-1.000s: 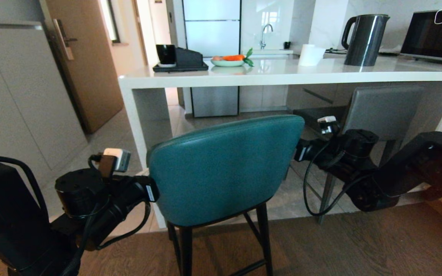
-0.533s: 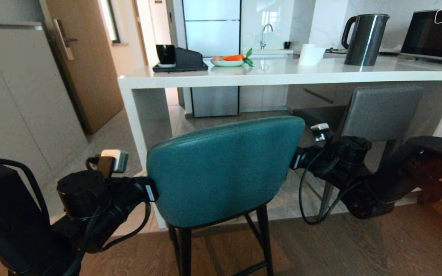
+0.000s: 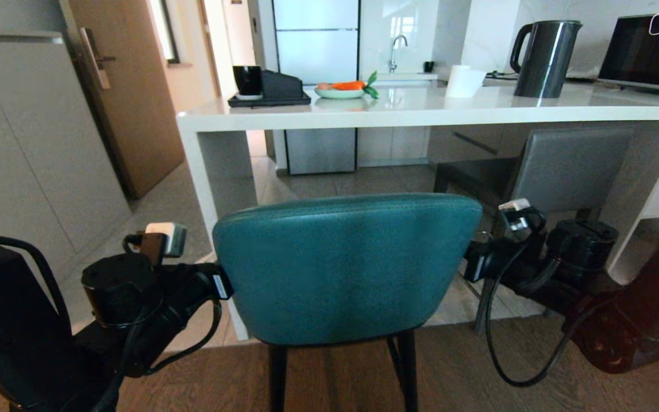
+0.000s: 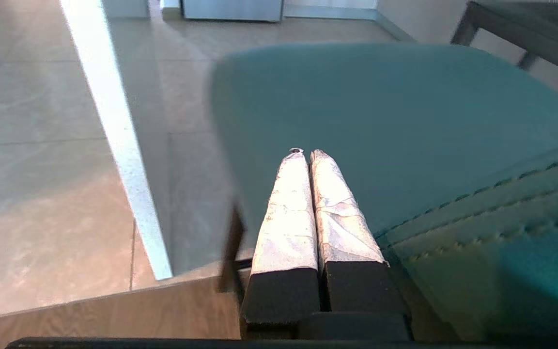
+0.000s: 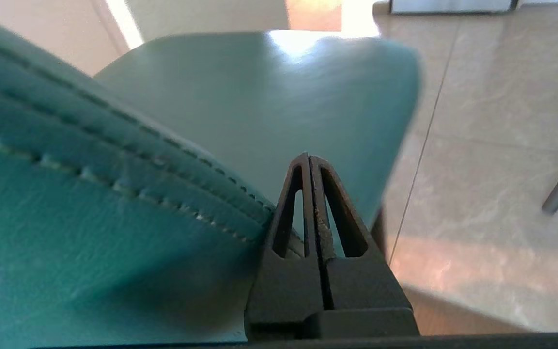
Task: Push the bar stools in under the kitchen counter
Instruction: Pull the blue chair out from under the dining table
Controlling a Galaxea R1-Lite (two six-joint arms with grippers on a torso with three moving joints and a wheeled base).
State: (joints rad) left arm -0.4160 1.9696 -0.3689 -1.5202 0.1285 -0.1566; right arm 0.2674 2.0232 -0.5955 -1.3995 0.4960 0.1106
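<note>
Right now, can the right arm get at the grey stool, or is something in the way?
Probably yes. The right end effector, shut, sits at the teal stool back's right edge, and the grey stool stands just beyond, half under the counter, with only open floor between. The arm would have to leave the teal stool first.

Both gripper tips were hidden behind the teal stool [image 3: 345, 266] in the head view, and its legs were cut off below. The grey stool's [image 3: 570, 167] legs were largely concealed by the right arm [image 3: 581, 274].
</note>
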